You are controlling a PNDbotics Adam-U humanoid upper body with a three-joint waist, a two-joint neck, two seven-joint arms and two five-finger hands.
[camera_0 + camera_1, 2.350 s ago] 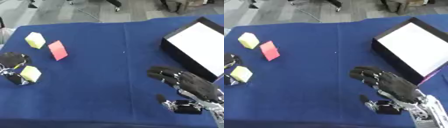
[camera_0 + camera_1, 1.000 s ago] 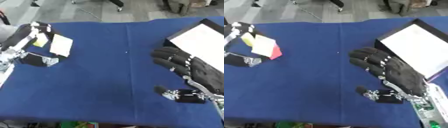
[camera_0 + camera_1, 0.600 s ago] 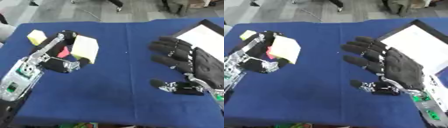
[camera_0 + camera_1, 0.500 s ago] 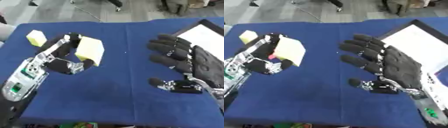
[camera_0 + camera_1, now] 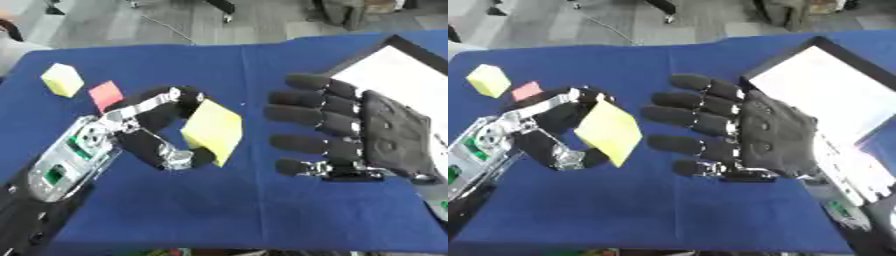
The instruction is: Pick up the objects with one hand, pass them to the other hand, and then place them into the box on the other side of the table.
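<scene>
holding yellow block (image 5: 213, 131) closer now, left hand (image 5: 149, 135), right hand (image 5: 367, 135) spread

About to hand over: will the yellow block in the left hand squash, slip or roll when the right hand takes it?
The yellow block keeps flat faces and sharp edges in the left hand, so it is probably stiff. Flat sides mean it should not roll. Only its edges are pinched, so it might pivot as the open right hand closes.

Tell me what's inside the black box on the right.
The black box shows only a plain white floor, with no objects on the visible part. The open right hand covers its near-left corner, so that part is hidden.
</scene>
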